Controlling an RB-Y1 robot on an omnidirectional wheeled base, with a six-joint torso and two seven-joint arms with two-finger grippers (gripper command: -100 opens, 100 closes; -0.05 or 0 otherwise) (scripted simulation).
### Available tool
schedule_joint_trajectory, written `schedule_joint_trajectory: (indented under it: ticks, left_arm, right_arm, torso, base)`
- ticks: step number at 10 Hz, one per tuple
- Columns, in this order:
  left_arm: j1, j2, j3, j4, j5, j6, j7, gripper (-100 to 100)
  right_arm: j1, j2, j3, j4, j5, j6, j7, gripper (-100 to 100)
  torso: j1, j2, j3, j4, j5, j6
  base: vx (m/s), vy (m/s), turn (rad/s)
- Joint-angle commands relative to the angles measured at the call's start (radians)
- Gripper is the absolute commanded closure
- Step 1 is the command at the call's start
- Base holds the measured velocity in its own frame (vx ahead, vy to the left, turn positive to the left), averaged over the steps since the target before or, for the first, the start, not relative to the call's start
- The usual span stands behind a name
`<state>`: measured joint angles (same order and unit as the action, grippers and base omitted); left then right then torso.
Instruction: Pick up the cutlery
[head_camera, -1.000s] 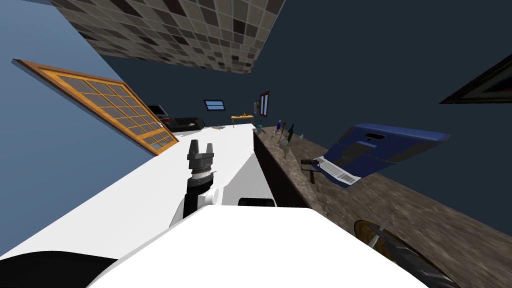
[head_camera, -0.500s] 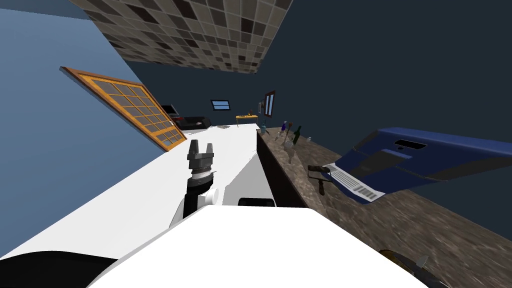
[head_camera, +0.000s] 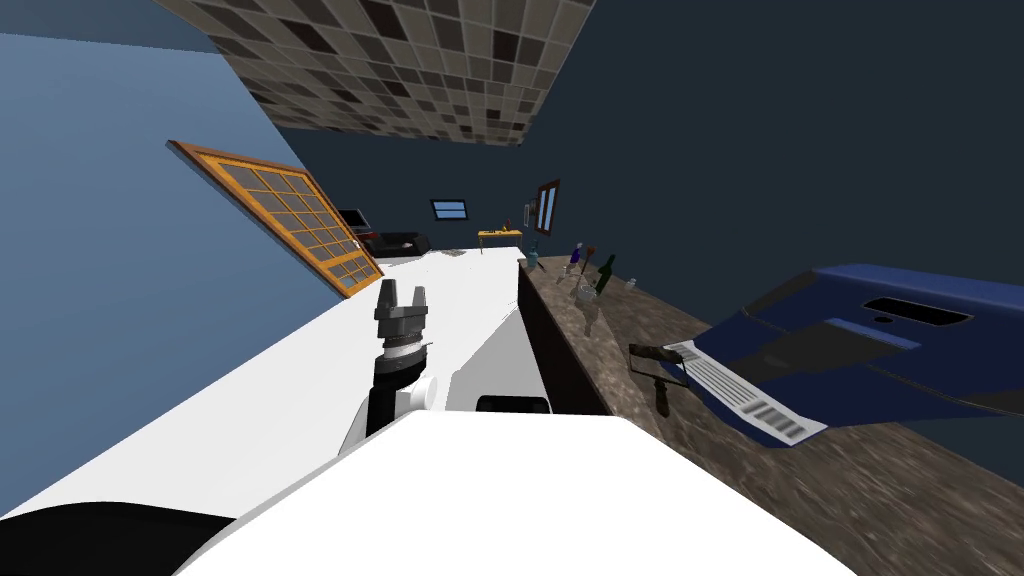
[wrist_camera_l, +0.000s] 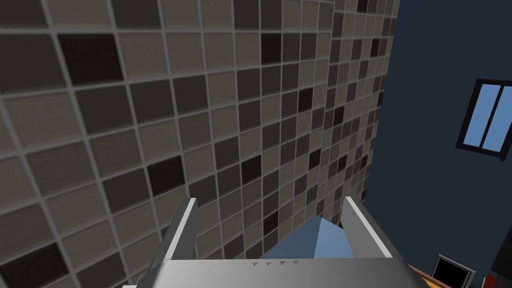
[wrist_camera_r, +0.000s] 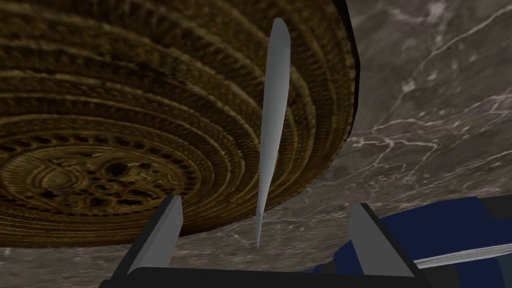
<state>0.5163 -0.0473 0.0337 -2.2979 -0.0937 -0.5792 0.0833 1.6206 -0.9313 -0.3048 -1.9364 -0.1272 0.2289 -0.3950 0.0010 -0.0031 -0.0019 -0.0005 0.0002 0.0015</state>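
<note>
Now grey cutlery piece (wrist_camera_r: 272, 125) between spread fingers, right pincer (wrist_camera_r: 266, 204).

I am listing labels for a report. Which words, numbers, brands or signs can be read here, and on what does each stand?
None can be read.
The white panel on the dark blue appliance on the brown marbled counter bears only dark bars, no letters.
The round brown ring-patterned disc and the thin grey blade lying across it carry no writing.
</note>
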Motion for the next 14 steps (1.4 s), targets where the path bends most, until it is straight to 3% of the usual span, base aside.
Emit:
schedule_joint_trajectory:
  ticks: [1,3,4,5,6,9,10,11,14]
  left_arm:
    - [0.000,0.000,0.000,0.000,0.000,0.000,0.000,0]
    - [0.000,0.000,0.000,0.000,0.000,0.000,0.000,0]
    - [0.000,0.000,0.000,0.000,0.000,0.000,0.000,0]
    - [0.000,0.000,0.000,0.000,0.000,0.000,0.000,0]
    - [0.000,0.000,0.000,0.000,0.000,0.000,0.000,0]
    - [0.000,0.000,0.000,0.000,0.000,0.000,0.000,0]
    - [0.000,0.000,0.000,0.000,0.000,0.000,0.000,0]
    - [0.000,0.000,0.000,0.000,0.000,0.000,0.000,0]
    - [0.000,0.000,0.000,0.000,0.000,0.000,0.000,0]
  right_arm:
    - [0.032,-0.010,0.007,-0.005,0.012,0.043,-0.003,-100]
    - [0.060,-0.029,0.021,0.004,0.024,0.083,-0.007,-100]
    - [0.049,-0.026,0.016,0.002,0.018,0.069,-0.006,-100]
    - [0.050,-0.027,0.017,0.002,0.018,0.074,-0.006,0]
    - [0.014,-0.013,0.041,0.038,0.022,0.065,0.007,-100]
    - [-0.040,0.008,0.078,0.091,0.028,0.054,0.028,-100]
    - [-0.028,0.004,0.070,0.077,0.027,0.058,0.022,-100]
    - [-0.030,0.005,0.072,0.079,0.027,0.058,0.024,100]
    - [-0.027,0.005,0.074,0.082,0.027,0.064,0.025,100]
  torso:
    - [0.000,0.000,0.000,0.000,0.000,0.000]
    - [0.000,0.000,0.000,0.000,0.000,0.000]
    - [0.000,0.000,0.000,0.000,0.000,0.000]
    - [0.001,0.002,0.001,0.000,0.000,0.000]
    - [0.001,0.003,0.002,0.001,0.000,0.000]
    - [0.000,0.004,0.002,0.001,0.000,0.000]
    - [-0.001,0.004,0.002,0.001,0.000,0.000]
    - [-0.001,0.005,0.003,0.001,-0.001,0.000]
    - [-0.001,0.007,0.005,0.004,-0.001,-0.001]
  base:
    - [0.064,-0.019,0.153]
    - [0.072,-0.027,0.133]
    - [0.032,-0.014,0.032]
    - [0.006,-0.003,-0.004]
    - [0.017,-0.016,0.046]
    - [0.018,-0.030,0.034]
    - [0.004,-0.015,0.005]
    - [0.000,0.000,0.000]
    - [-0.001,0.000,-0.006]
